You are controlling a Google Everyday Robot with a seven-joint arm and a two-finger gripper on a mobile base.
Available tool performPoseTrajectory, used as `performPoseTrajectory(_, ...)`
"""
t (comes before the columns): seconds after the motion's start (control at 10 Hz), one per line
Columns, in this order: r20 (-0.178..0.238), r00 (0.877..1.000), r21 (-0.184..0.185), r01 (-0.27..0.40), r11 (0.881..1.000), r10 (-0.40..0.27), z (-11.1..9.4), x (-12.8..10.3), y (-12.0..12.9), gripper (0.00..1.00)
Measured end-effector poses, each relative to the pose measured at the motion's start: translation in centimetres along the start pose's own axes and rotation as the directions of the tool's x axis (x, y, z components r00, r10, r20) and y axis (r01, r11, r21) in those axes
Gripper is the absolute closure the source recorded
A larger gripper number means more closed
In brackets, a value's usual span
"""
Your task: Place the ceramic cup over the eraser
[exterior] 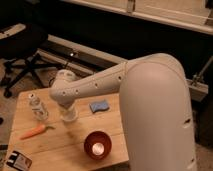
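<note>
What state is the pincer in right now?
Pincer: right at the top of the ceramic cup, between the bottle and the blue pad; open, closed or holding cannot be told.

The scene is dim and warm in colour; the wooden tabletop (112, 127) is the best lit part, while the floor is brownish grey and the wall behind it almost black. Light seems to come from above: the big white arm (155, 100) is pale on top and grey below, and the tool (68, 106), low at the ceramic cup (69, 118), stands in this shade. A bright glare spot shines inside the red bowl (97, 145).
</note>
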Motion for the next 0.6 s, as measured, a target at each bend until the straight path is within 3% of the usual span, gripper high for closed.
performPoseTrajectory(0.1, 0.008, 1.000, -0.007, 0.022, 1.000, -0.022, -0.6, -0.6, 0.9, 0.96)
performPoseTrajectory(0.6, -0.059, 0.981, 0.018, 0.184, 0.983, -0.183, -5.6, -2.5, 5.6, 0.96)
